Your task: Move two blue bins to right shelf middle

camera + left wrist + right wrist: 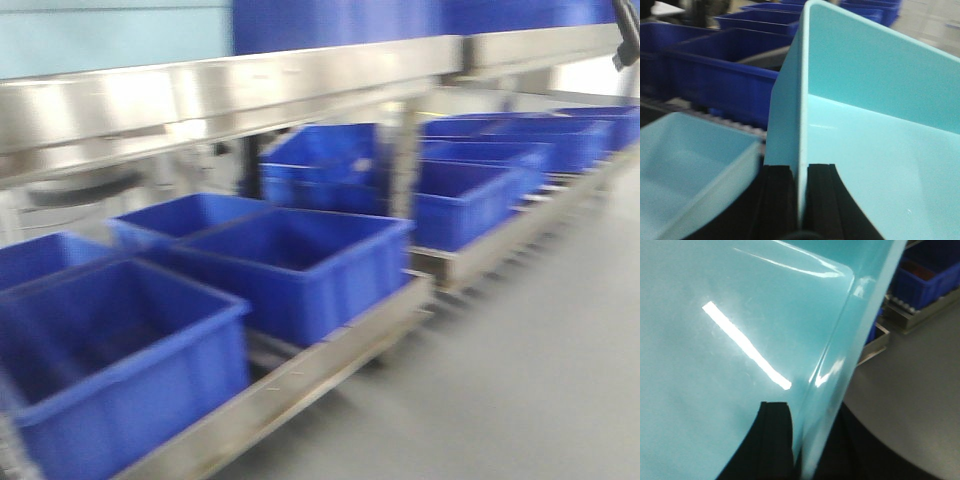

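The left tool (800, 172) is clamped on the wall of the first pale bin (880, 150). The right tool (802, 440) pinches the same bin by its opposite wall, and the second pale bin (715, 365) stands on the steel rack (300, 80). Carry the held bin level, grips firm. Dark blue bins (300, 260) crowd the rack's lower tier, so a dipped bin would likely clip them.

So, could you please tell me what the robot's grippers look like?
Both are black. The left gripper has flat fingers with lengthwise grooves. Of the right gripper, one plain black finger shows clearly. No cables or markings show.
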Robot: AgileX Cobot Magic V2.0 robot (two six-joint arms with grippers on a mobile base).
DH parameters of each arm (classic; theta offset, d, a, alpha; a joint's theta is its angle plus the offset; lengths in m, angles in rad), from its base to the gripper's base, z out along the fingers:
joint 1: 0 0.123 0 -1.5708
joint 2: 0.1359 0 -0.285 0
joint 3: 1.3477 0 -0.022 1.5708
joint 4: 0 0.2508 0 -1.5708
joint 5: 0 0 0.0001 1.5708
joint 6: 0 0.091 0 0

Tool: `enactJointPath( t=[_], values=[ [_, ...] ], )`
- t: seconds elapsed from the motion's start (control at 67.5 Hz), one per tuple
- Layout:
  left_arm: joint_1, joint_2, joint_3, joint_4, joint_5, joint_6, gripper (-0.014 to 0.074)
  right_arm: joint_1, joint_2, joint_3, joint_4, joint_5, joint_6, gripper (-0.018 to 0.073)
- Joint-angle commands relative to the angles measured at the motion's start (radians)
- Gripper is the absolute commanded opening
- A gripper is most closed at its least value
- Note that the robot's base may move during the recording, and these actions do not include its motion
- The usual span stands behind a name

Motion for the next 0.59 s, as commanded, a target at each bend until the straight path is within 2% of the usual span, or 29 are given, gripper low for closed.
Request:
enactJointPath(
  t=[0.0, 0.578],
  values=[
    [0.001, -0.009, -0.011, -0.007, -0.09, -0.007, -0.0111, -0.001, -0.018, -0.008, -0.018, -0.005, -0.039, -0.0153],
    [0.001, -0.009, -0.011, -0.007, -0.09, -0.007, -0.0111, -0.001, -0.018, -0.008, -0.018, -0.005, -0.039, -0.0153]
  ],
)
